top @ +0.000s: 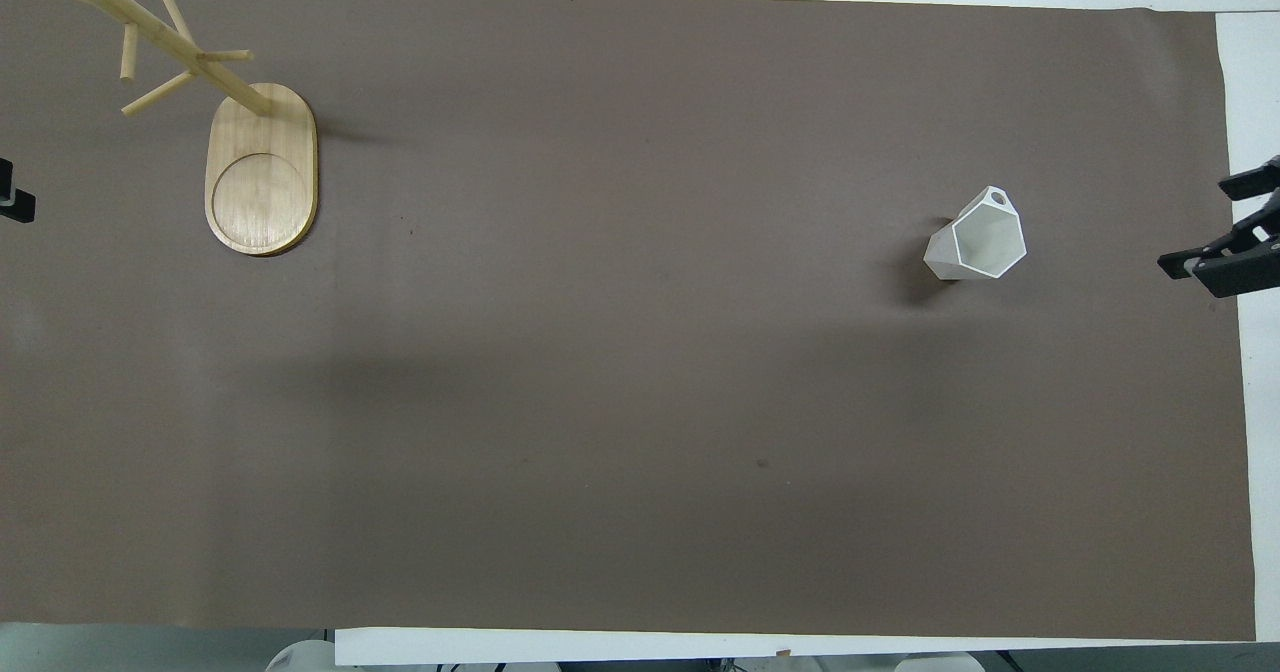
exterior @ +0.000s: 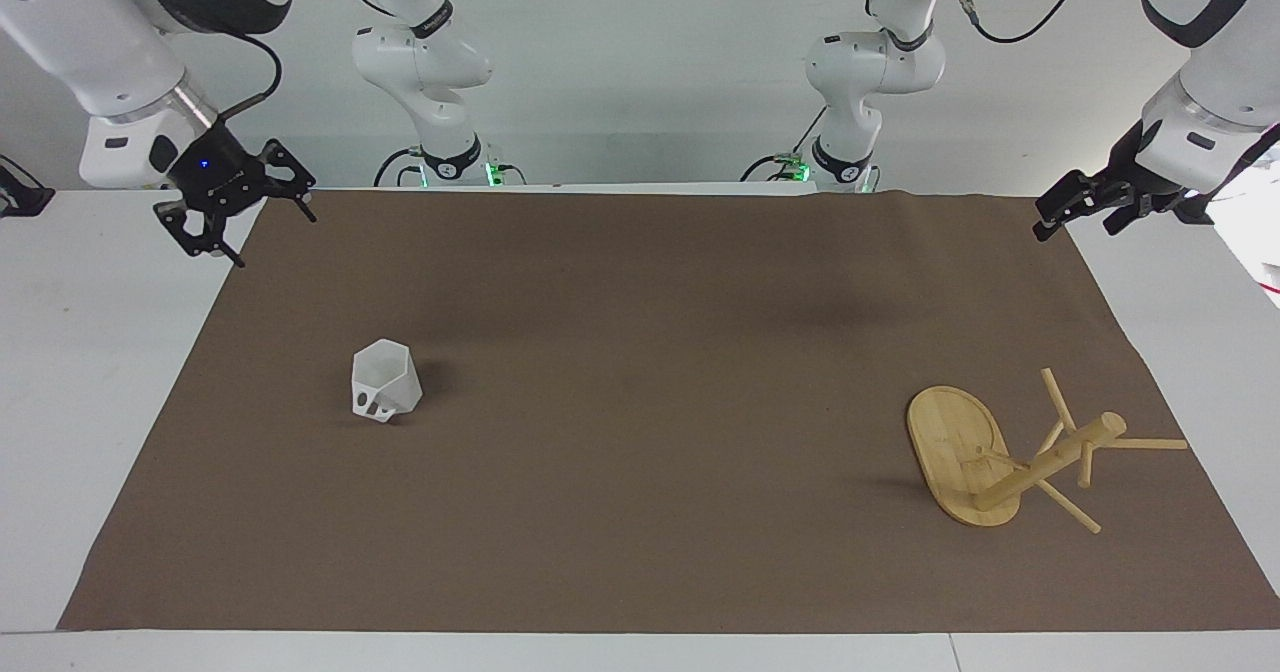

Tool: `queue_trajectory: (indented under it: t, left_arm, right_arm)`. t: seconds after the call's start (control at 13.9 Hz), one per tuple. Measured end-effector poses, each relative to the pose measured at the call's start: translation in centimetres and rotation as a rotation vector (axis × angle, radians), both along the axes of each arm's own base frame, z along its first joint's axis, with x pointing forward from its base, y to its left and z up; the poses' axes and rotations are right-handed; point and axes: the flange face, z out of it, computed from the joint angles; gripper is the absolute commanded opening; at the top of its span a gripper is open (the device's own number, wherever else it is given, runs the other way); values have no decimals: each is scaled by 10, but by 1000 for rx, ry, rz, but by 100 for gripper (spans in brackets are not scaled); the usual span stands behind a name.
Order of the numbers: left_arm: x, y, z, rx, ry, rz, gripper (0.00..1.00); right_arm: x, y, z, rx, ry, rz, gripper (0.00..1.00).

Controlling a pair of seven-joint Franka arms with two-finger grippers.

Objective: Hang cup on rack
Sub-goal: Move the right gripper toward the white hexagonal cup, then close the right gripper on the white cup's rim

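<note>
- One cup (exterior: 385, 393) stands on the brown cloth (exterior: 640, 352), toward the right arm's end of the table (exterior: 80, 372), with its little handle pointing away from the robots.
- One rack (exterior: 1010, 457) stands well apart from it, toward the left arm's end.
- Two grippers are up in the air, both with jaws spread and holding nothing.
- Right gripper (exterior: 235, 220) hangs over the cloth's edge, much closer to the cup, so I think it should reach.
- Left gripper (exterior: 1085, 214) waits over the other edge.
</note>
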Motion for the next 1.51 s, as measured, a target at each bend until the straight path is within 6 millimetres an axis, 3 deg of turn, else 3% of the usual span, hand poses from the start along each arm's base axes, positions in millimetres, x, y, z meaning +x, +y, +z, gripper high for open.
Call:
queue_trajectory:
  t: [0.22, 0.5, 0.65, 0.72, 0.86, 1.15, 1.51]
  left_arm:
    - [0, 2, 0, 0, 1, 6, 100]
    - [-1, 2, 0, 0, 2, 8, 100]
    - [-1, 2, 0, 0, 3, 9, 100]
    - [-1, 2, 0, 0, 3, 9, 100]
    - [-1, 2, 0, 0, 3, 9, 100]
    - [-1, 2, 0, 0, 3, 10, 100]
    - [-1, 2, 0, 1, 4, 10, 100]
  right_arm:
    - [24, -32, -69, 220, -70, 172, 100]
    - [32, -104, -203, 547, -242, 260, 100]
    - [29, -112, -259, 634, -313, 299, 100]
    - [27, -109, -274, 653, -340, 337, 100]
    - [19, -102, -286, 689, -385, 359, 100]
    - [-23, -84, -315, 753, -398, 306, 100]
    - [-20, -76, -314, 716, -424, 286, 100]
